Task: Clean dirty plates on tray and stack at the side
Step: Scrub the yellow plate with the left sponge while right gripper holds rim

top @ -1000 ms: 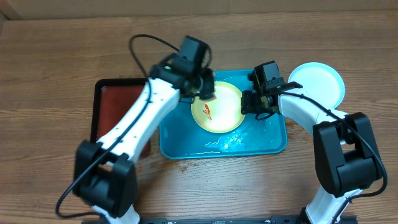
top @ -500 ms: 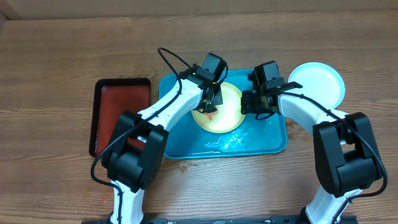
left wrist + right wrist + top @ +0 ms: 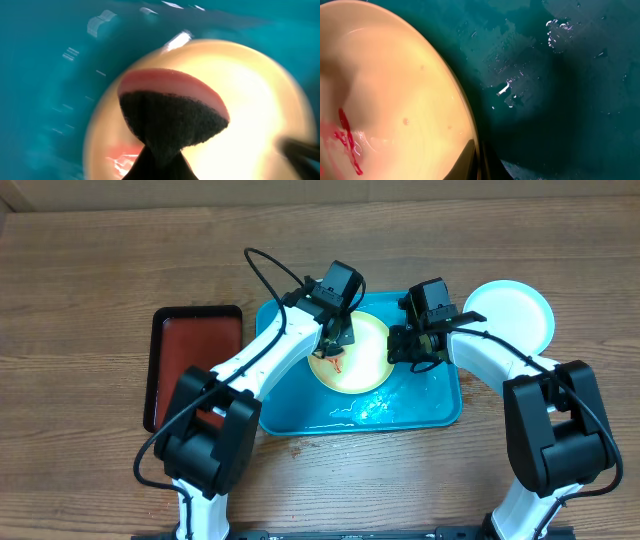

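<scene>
Beside the tray (image 3: 440, 408), overhead only: plate (image 3: 510, 315)

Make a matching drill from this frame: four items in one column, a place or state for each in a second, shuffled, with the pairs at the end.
Things
1. yellow-green round plastic plate
2. light blue round plastic plate
3. dark red black-rimmed tray
4. pink and black sponge

Places or states
A. on the wooden table, right of the bright blue rectangular plastic tray
B. held in the left gripper
C. in the blue tray, red smear on it, rim pinched by the right gripper
D. on the table, left of the blue tray

Pairs: 1-C, 2-A, 3-D, 4-B
</scene>
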